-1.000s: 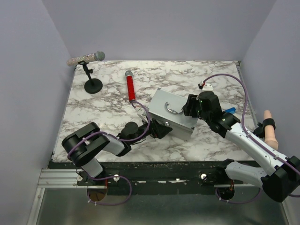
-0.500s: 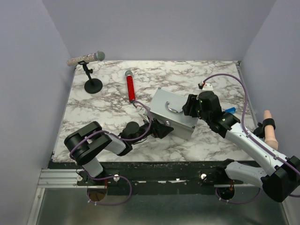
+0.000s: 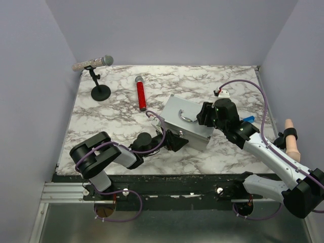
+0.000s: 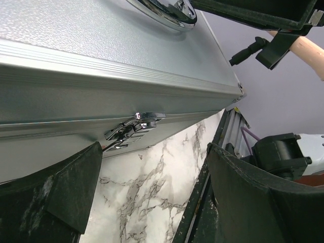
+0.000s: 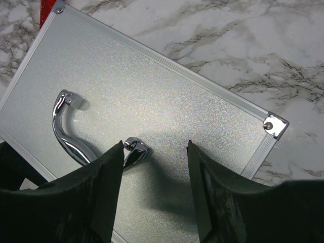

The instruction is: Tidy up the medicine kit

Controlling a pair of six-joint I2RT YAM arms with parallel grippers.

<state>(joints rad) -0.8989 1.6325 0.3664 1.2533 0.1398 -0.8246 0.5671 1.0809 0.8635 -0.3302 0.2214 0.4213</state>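
The medicine kit sits closed mid-table, 1 latch showing on its front. The left gripper faces that latch, spread wide and empty. The right gripper hovers over the handle, also open and empty. With neither pinning the box, prying the latch may just slide or tip it.

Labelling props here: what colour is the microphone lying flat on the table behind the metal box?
The microphone is red, clearest in the top external view.

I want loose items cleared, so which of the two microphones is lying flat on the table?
The red microphone, flat on the marble table; the grey-headed microphone is held up on a black stand.
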